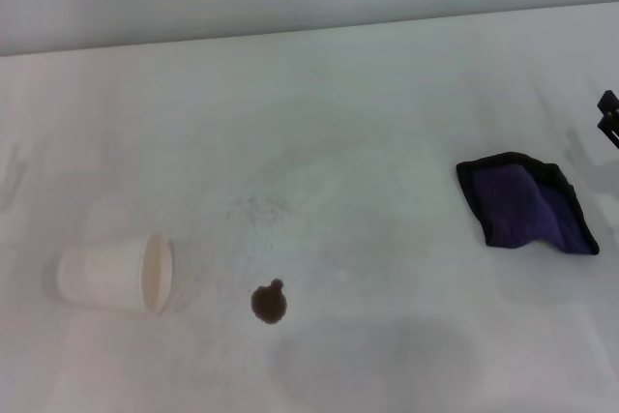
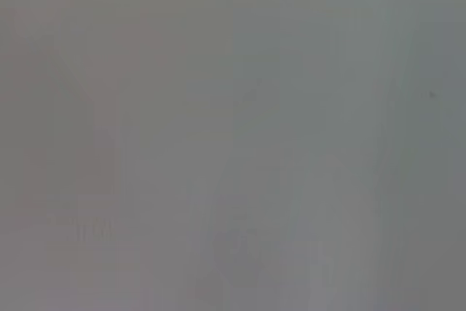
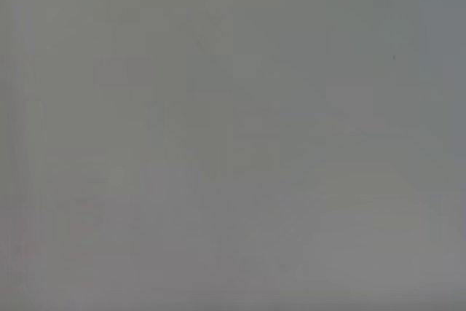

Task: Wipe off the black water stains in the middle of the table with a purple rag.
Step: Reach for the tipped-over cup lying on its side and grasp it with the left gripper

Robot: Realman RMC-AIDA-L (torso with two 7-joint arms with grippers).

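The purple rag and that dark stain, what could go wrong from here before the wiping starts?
1. The purple rag lies crumpled and folded near the table's right side; a pinch may catch only one layer.
2. A tipped paper cup lies close to the black water stain; a wide wipe might knock it.
3. The right gripper barely shows at the right edge, so its aim cannot be judged.

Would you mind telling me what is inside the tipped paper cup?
The cup lies on its side on the table, mouth toward the stain. The visible inner wall looks bare; deeper inside is hidden.
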